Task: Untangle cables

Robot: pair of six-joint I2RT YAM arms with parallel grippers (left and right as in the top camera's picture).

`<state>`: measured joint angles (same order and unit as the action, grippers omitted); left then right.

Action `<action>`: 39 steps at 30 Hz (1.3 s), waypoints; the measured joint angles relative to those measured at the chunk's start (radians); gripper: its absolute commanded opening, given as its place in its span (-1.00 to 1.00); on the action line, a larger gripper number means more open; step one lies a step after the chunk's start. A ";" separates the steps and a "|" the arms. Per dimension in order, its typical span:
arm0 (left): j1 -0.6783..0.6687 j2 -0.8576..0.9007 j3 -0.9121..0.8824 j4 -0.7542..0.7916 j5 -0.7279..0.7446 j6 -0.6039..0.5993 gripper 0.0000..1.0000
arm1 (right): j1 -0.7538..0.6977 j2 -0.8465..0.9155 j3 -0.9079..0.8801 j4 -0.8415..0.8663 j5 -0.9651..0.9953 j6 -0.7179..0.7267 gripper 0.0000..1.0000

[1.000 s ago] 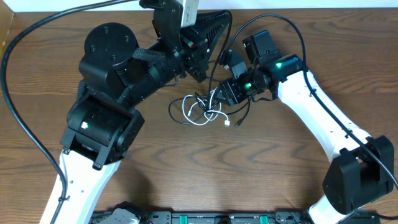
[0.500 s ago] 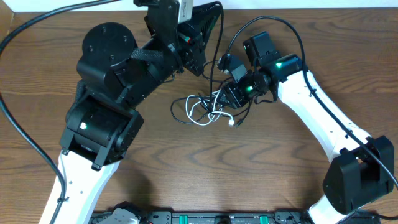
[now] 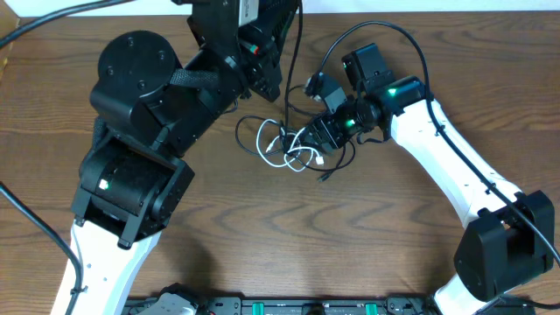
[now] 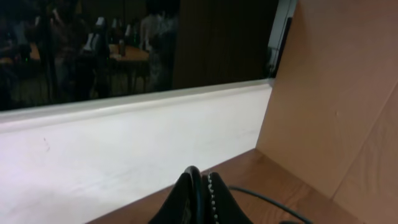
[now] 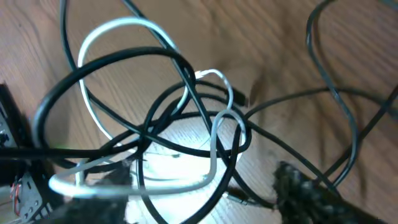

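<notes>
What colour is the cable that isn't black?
White. The white cable shows best in the right wrist view, looped through the black cables.

Wooden table (image 3: pixel 394 227). Cables (image 3: pixel 293 149) sit tangled just off centre toward 12 o'clock, one white and the rest black, loops overlapping. Right arm (image 3: pixel 455 157), white, reaches in from 4 o'clock. Right gripper (image 3: pixel 313 138) is at the tangle's 3 o'clock edge, touching it. Left arm (image 3: pixel 140 105), bulky and black, rises from 8 o'clock. Left gripper (image 3: pixel 284 22) is at 12 o'clock, cut by the frame edge. One black strand runs straight from the tangle up to it. Thick black wire (image 3: pixel 52 13) at 10 o'clock.
</notes>
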<state>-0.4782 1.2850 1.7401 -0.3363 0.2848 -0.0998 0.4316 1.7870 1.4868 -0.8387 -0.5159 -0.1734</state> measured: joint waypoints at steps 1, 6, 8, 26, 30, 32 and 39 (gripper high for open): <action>0.000 0.000 0.000 -0.005 0.000 0.000 -0.84 | 0.000 0.000 -0.001 0.011 0.000 0.004 0.40; 0.000 0.000 0.000 -0.027 -0.003 0.002 -0.84 | 0.000 0.002 -0.001 0.035 0.000 0.029 0.62; 0.000 0.000 0.000 -0.026 -0.003 0.008 -0.85 | 0.000 0.002 -0.002 0.027 0.001 0.034 0.71; 0.000 0.107 0.005 -0.222 -0.081 0.083 -0.85 | -0.011 0.002 -0.003 0.002 0.061 -0.028 0.99; 0.013 0.123 0.005 -0.225 -0.101 0.090 -0.85 | -0.011 0.002 -0.003 -0.043 0.061 -0.030 0.99; 0.025 0.123 0.005 -0.225 -0.107 0.095 -0.85 | -0.009 0.003 -0.003 -0.049 0.060 -0.027 0.99; 0.030 0.123 0.005 -0.223 -0.109 0.098 -0.54 | 0.032 0.003 -0.003 -0.075 0.055 -0.037 0.99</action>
<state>-0.4484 1.4082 1.7454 -0.5591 0.1757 -0.0013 0.4633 1.7897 1.4834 -0.9138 -0.4614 -0.2108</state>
